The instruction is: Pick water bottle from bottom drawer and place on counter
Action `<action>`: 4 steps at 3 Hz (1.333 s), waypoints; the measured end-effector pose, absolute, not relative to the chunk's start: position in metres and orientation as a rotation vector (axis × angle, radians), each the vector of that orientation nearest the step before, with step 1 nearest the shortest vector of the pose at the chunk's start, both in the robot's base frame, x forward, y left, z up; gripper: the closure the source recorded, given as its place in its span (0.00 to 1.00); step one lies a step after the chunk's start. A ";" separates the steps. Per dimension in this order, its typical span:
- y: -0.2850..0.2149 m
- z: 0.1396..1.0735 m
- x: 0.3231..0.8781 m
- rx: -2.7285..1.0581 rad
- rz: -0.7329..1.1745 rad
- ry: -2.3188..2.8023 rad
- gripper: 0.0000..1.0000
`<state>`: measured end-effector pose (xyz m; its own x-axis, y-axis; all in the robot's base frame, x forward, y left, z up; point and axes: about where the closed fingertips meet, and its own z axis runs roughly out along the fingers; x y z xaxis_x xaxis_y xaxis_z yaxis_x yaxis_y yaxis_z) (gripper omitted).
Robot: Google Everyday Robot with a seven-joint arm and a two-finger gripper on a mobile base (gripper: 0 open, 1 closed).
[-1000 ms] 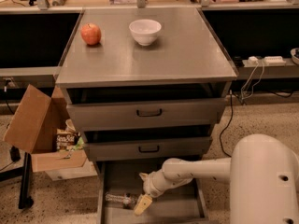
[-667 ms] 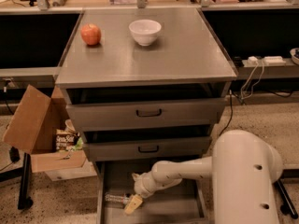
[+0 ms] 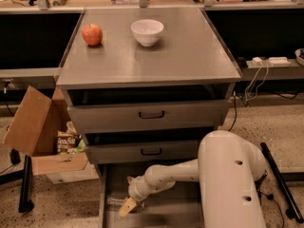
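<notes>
Since a second ago we see the tool [image 3: 127, 207] slid leftward along the bottom drawer [image 3: 175, 210], and the robot's bulky white body [image 3: 228, 184] has shifted left with it. Now the water bottle [image 3: 113, 201] lies on its side on the drawer floor, in the left part, close to the left wall and apart from the front edge. The tool's cream tip hangs low just beside the bottle on its right, seemingly touching it; the tool is spread wide open. The arm [image 3: 171, 175] reaches in from the right, passing just under the front of the lower handled drawer [image 3: 151, 151], so there is little headroom at the back of the tray. Right of the tool a stretch of bare drawer floor runs up to the robot's body. Both the lower and the upper handled drawer [image 3: 149, 115] stand slightly pulled out beneath the tabletop [image 3: 190, 56]. On the tabletop an apple [image 3: 92, 34] sits near the back left and a white bowl [image 3: 147, 31] just right of it; the right half and the front strip along the thin edge show bare metal. A cardboard box [image 3: 35, 127] leans left of the cabinet
</notes>
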<state>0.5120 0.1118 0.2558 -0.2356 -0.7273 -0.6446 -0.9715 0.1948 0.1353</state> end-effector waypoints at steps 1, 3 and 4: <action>0.121 0.243 0.512 -1.587 0.723 2.037 0.00; 0.126 0.212 0.507 -1.612 0.692 2.052 0.00; 0.121 0.197 0.506 -1.627 0.666 2.051 0.00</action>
